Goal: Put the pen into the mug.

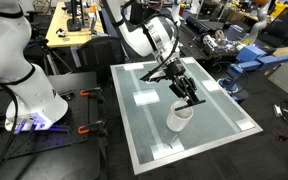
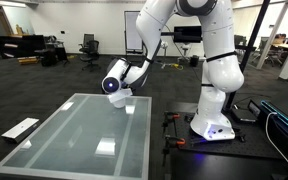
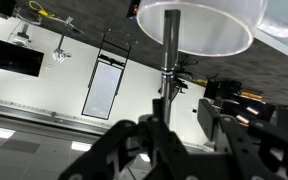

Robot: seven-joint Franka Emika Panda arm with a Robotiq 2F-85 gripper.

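The white mug (image 1: 179, 117) stands upright on the glassy table (image 1: 224, 120). In the wrist view the mug (image 3: 209, 30) is at the top, its mouth facing me. The thin dark pen (image 3: 168, 70) runs straight from my jaws into the mug's mouth, with its far end inside the rim. My gripper (image 1: 189, 95) hangs just above the mug. In the wrist view the gripper (image 3: 186, 120) shows a clear gap between its fingers, and the pen lies against one finger only. In an exterior view the arm's wrist (image 2: 115, 83) hides the jaws.
The table top is reflective, with a pale frame (image 1: 134, 140), and has white tape patches on it. The robot base (image 2: 212, 125) stands beside the table. Desks, chairs and cluttered benches (image 1: 224, 45) lie beyond it. A white keyboard-like item (image 2: 20, 128) lies on the floor.
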